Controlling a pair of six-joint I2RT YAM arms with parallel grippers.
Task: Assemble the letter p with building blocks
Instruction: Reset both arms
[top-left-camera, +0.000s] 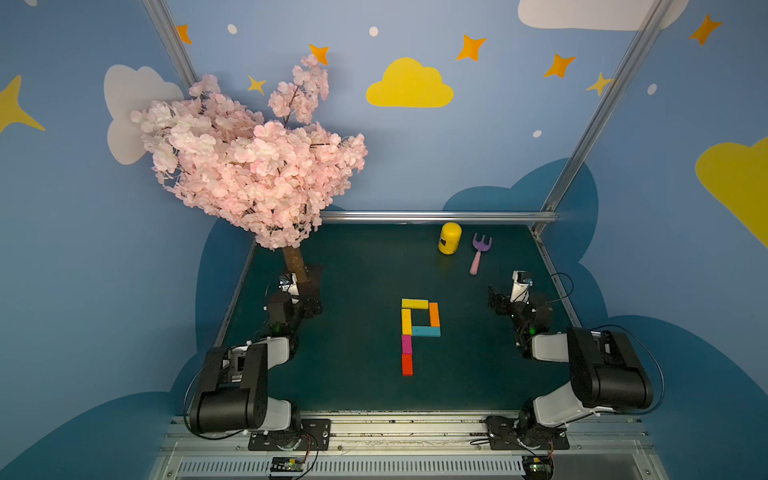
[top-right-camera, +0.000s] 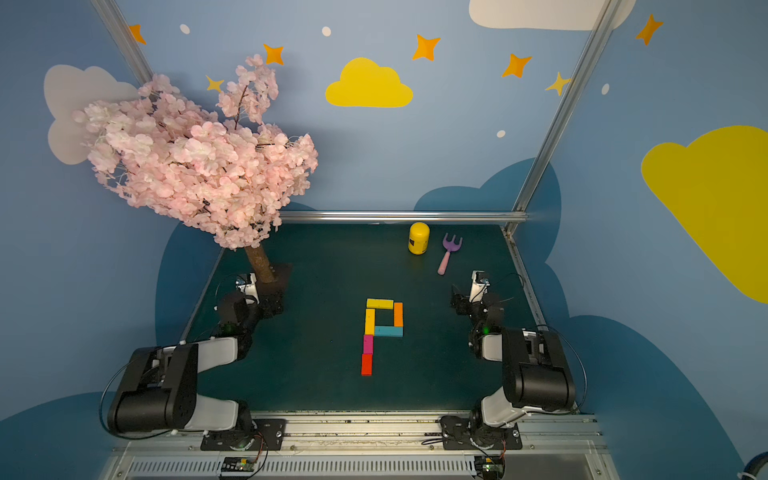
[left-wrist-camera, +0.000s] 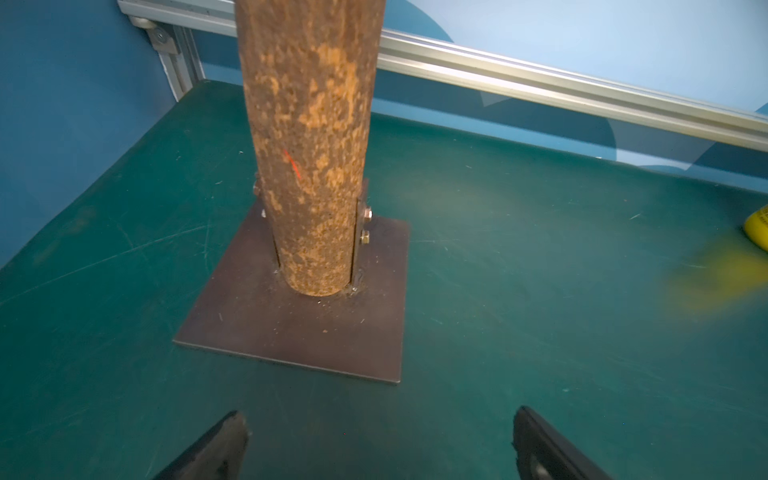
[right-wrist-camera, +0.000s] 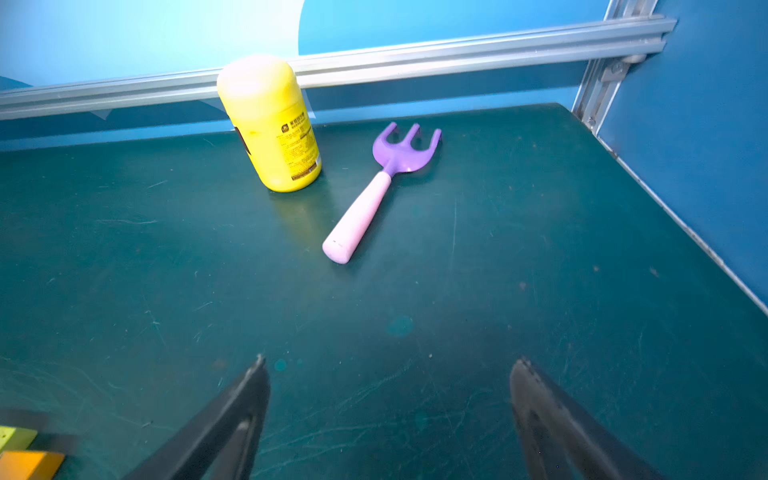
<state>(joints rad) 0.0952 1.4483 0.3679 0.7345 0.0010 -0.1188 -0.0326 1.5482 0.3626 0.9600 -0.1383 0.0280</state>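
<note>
Teal, orange, red, magenta and 2 yellow building blocks (top-left-camera: 406, 321) form the letter p (top-left-camera: 426, 331) flat on the desk (top-left-camera: 353, 374), robot-side of the yellow can (top-left-camera: 449, 243). Likely light and rigid; pinch across the narrow sides. Left tool (left-wrist-camera: 378, 411) and right tool (right-wrist-camera: 390, 359) gape, empty.

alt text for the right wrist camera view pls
A yellow can stands upright on a dark green table with a purple-headed, pink-handled toy rake lying beside it, tines toward the metal rail. The right gripper has its two black fingers spread wide, nothing between them; corners of a yellow block and an orange block show at the frame's edge.
</note>
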